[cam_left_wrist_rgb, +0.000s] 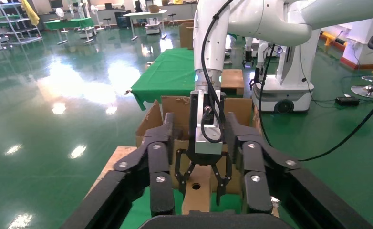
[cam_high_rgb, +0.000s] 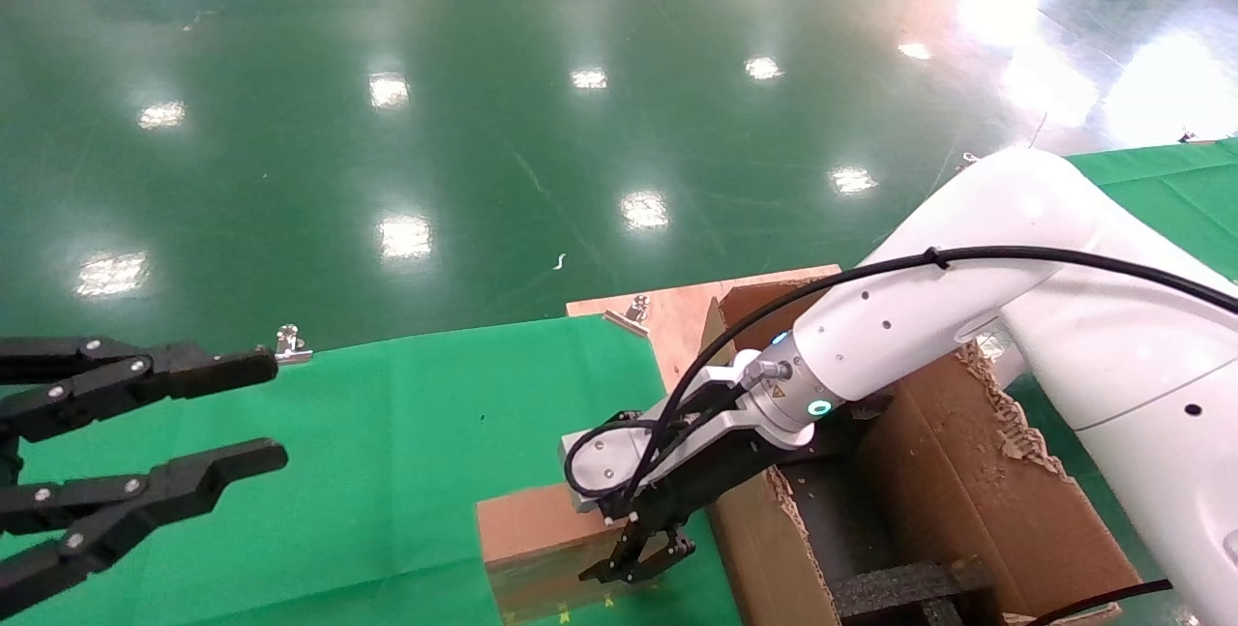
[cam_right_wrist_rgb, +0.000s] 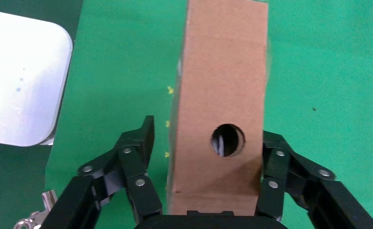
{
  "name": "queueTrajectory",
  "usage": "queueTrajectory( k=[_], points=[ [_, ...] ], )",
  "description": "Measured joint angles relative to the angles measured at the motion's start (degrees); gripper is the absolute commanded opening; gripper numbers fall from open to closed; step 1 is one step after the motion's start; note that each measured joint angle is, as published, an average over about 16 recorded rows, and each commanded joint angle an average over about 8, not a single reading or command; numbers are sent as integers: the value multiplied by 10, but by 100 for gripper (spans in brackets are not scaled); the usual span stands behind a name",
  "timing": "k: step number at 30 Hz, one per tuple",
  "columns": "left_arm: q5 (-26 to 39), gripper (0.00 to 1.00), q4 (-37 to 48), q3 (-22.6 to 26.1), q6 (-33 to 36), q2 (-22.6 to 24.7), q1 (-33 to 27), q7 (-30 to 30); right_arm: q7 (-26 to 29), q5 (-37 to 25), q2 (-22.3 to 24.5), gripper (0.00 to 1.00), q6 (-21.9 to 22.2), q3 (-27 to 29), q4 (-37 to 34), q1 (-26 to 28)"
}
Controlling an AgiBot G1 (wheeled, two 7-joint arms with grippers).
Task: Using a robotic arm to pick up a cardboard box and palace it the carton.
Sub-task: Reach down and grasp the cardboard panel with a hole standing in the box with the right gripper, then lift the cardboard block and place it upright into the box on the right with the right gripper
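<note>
The carton (cam_high_rgb: 953, 500) is sitting open at the right edge of the green surface (cam_high_rgb: 387, 471), and nothing tan is showing inside it among the black foam, so placement is not done. The cardboard box (cam_high_rgb: 532, 524) is lying on the surface just beside the carton. The right hand (cam_high_rgb: 638, 558) is straddling its holed end, fingers (cam_right_wrist_rgb: 137, 162) spread wide and not yet gripping; grasp, lift and drop-in are all pending, I'd say. The left hand (cam_high_rgb: 242, 413) is hovering open, well apart, idle.
</note>
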Motion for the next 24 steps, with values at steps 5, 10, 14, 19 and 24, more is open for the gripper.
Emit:
queueTrajectory(
  k=[5, 10, 14, 19, 24],
  points=[
    [0, 100, 0, 0, 0, 0, 0, 0, 0, 1, 0, 0, 0, 1, 1, 0],
    [0, 100, 0, 0, 0, 0, 0, 0, 0, 1, 1, 0, 1, 1, 1, -1],
    [0, 100, 0, 0, 0, 0, 0, 0, 0, 1, 1, 0, 1, 1, 1, -1],
    [0, 100, 0, 0, 0, 0, 0, 0, -1, 4, 4, 0, 2, 3, -1, 1],
    [0, 100, 0, 0, 0, 0, 0, 0, -7, 17, 15, 0, 2, 11, -12, 15]
  ],
)
